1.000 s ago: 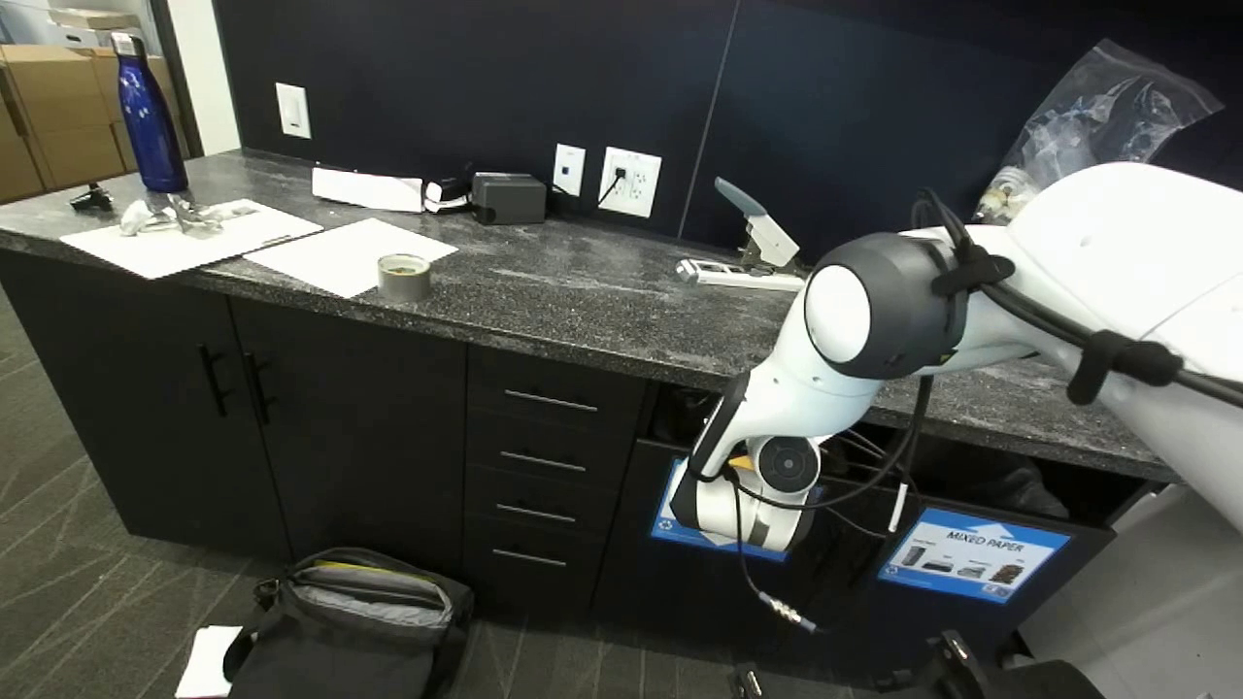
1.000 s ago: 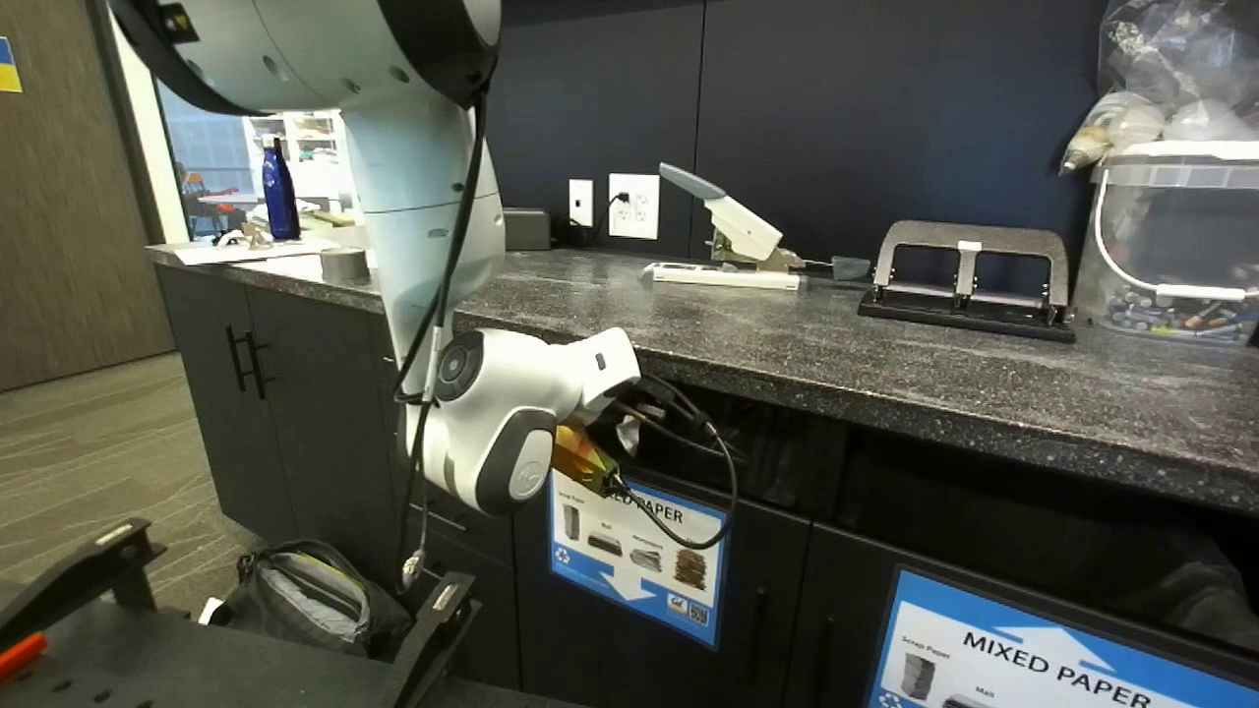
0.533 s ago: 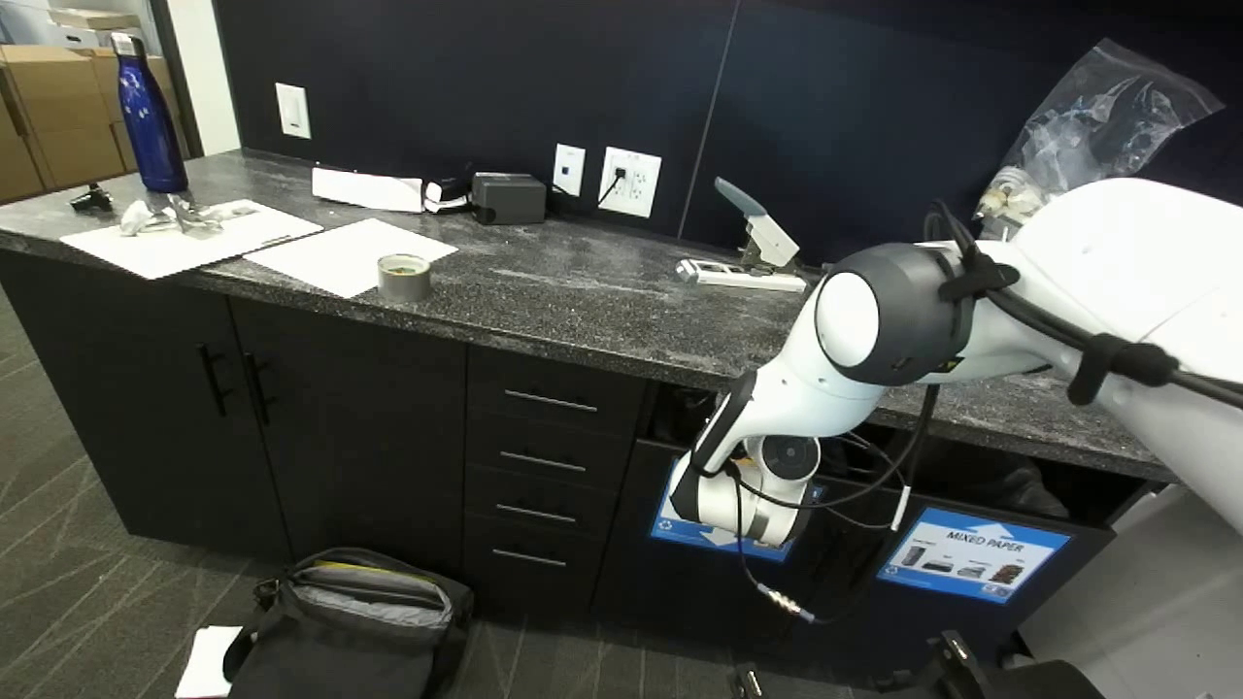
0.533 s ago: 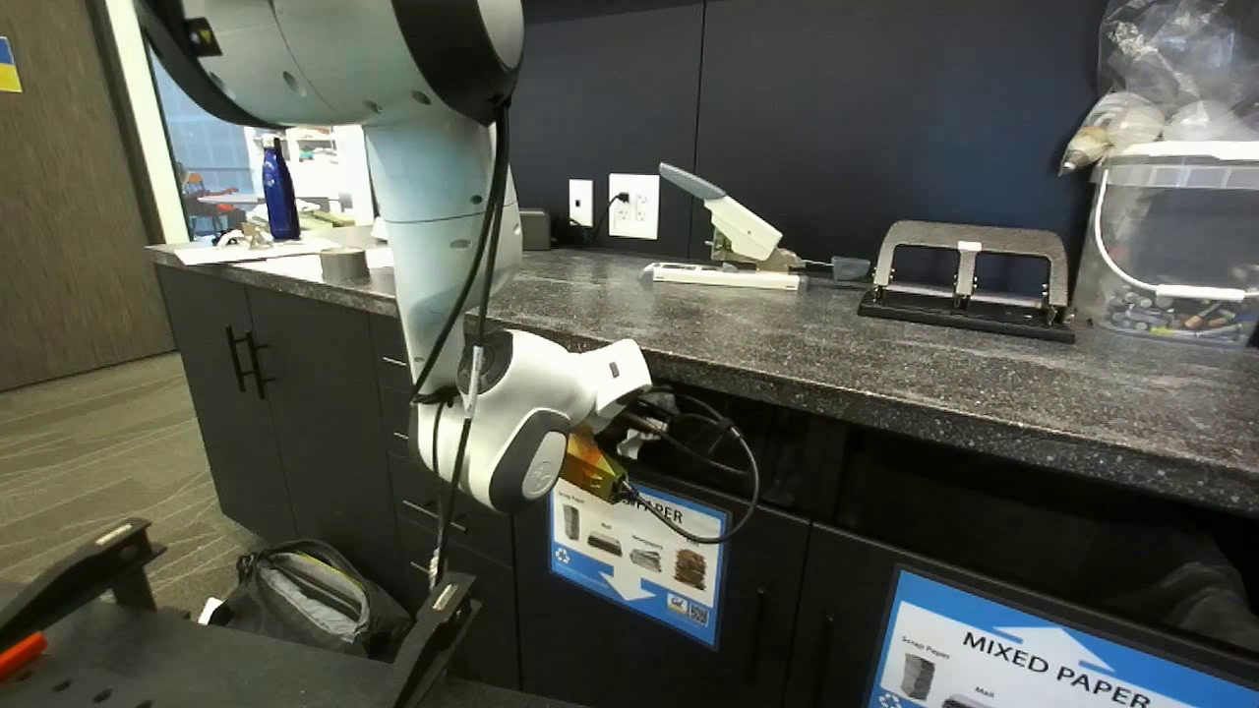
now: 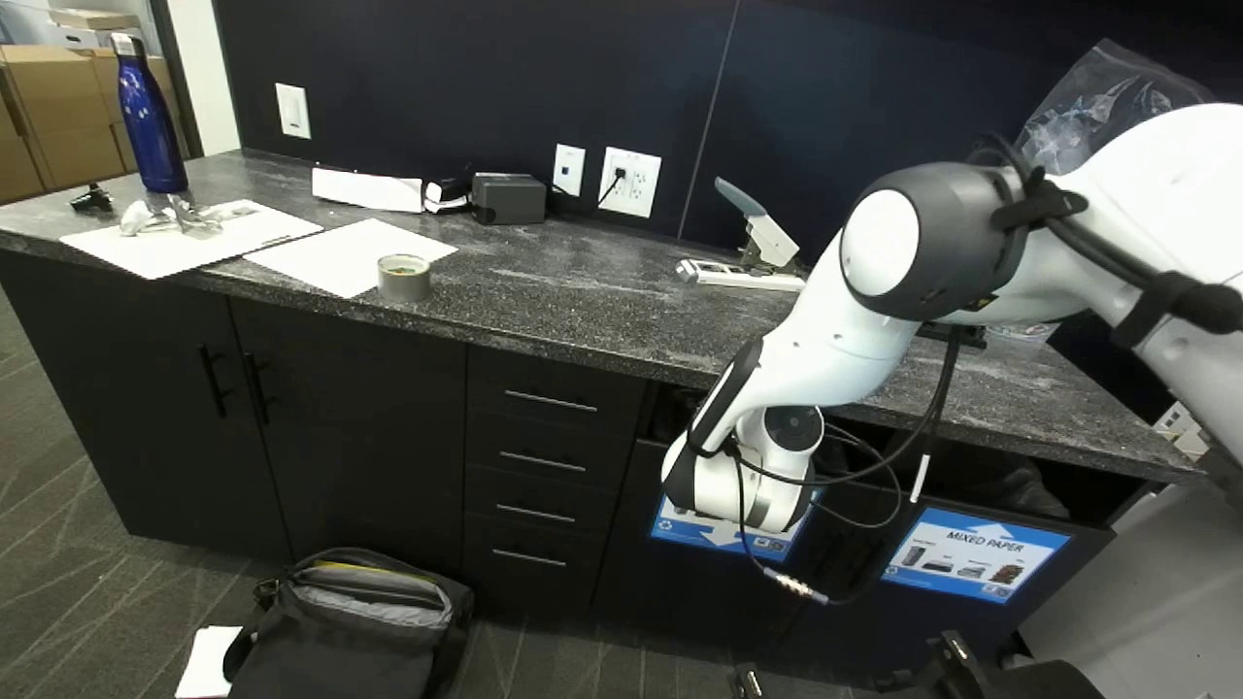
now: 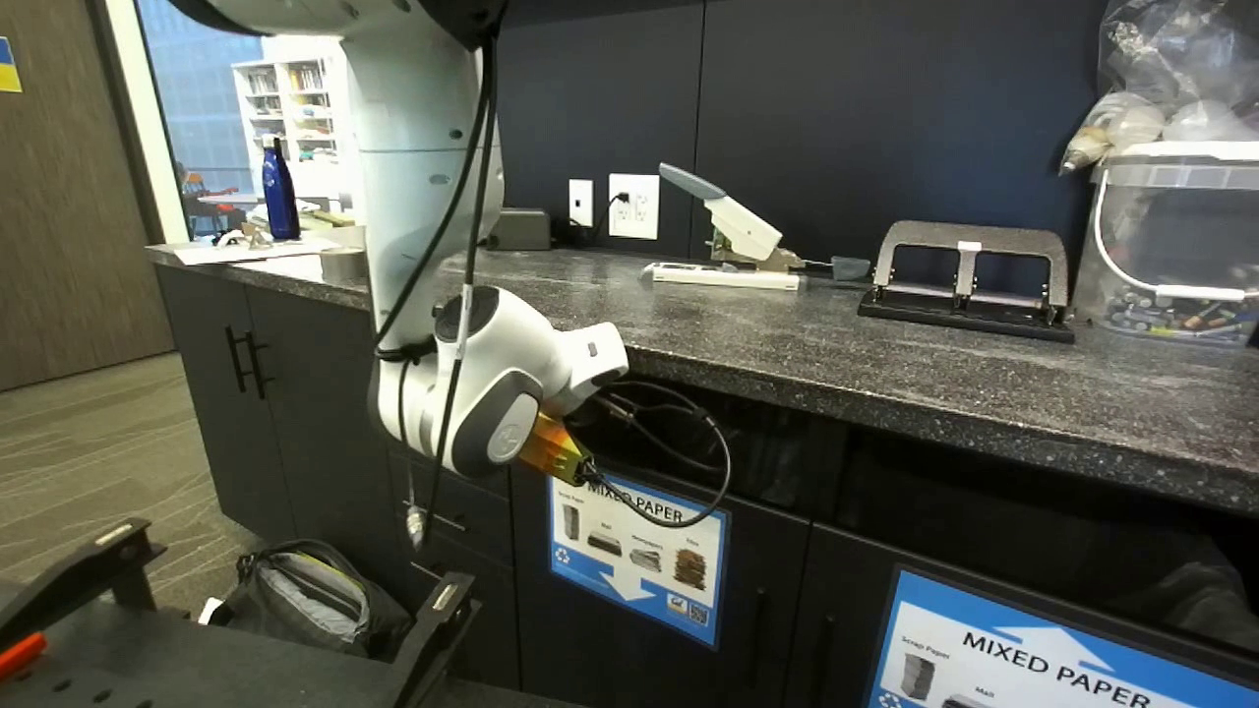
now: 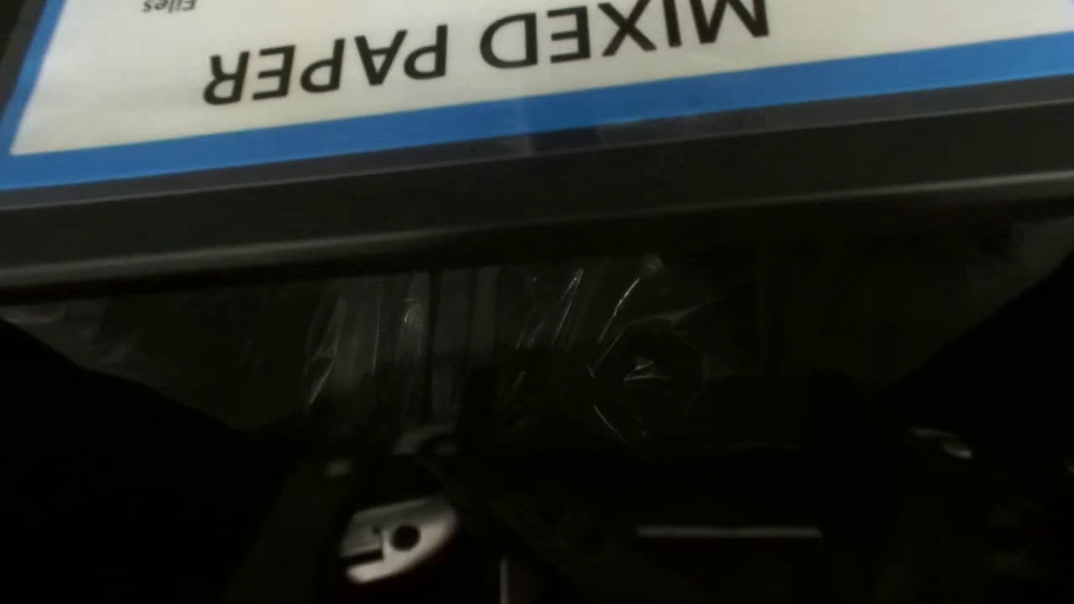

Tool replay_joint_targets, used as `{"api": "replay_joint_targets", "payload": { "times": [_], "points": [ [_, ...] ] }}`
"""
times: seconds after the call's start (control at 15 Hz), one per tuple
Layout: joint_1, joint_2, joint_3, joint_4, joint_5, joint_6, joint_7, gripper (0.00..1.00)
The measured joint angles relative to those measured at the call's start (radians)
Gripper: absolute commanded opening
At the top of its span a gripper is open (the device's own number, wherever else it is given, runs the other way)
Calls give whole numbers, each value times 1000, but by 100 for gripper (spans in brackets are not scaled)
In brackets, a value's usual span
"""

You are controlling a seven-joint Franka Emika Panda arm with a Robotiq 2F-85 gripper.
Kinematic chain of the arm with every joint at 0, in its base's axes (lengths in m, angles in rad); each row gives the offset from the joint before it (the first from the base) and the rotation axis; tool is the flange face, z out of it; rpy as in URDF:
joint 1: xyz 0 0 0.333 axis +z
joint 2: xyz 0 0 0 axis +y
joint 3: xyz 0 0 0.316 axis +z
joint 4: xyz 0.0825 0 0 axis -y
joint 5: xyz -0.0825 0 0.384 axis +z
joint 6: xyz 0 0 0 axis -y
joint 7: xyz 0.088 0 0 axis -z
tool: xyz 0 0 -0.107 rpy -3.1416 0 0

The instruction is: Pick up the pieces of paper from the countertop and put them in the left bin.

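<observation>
In an exterior view, a dark blue, slim-necked bottle (image 5: 151,121) stood near one end of the speckled dark grey stone countertop (image 5: 583,301); a round grey roll of tape (image 5: 404,282) sat at the edge of a smooth white sheet (image 5: 335,254). A white-and-grey stapler (image 5: 770,241), its arm raised, rested near the black wall (image 5: 855,126), and an open black fabric bag (image 5: 340,646) lay on the floor (image 5: 58,563). In both exterior views, the white robot wrist (image 6: 516,393) and a looping black cable (image 6: 679,523) partly hid the left bin (image 6: 767,556), a black built-in front with a dark slot (image 6: 787,462) and a blue-and-white picture label (image 6: 639,575).

The pieces of paper (image 5: 141,218) were crumpled white scraps, wrinkled and irregular, bunched on another flat white sheet (image 5: 146,254) near the bottle.

They lay well apart from the gripper (image 7: 650,403), which was down at the left bin's slot, below the countertop's edge. In the wrist view, creased clear plastic (image 7: 411,323) showed inside that slot. The gripper was open, its fingers spread wide.
</observation>
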Motion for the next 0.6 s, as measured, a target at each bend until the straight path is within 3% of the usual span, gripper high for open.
{"api": "replay_joint_targets", "payload": {
  "times": [0.27, 0.4, 0.6],
  "points": [
    [66, -172, 3, -202, 136, -63, -17, 100],
    [102, -276, 7, -308, 215, -159, -60, 100],
    [138, -438, 1, -455, 200, -334, -70, 100]
  ]
}}
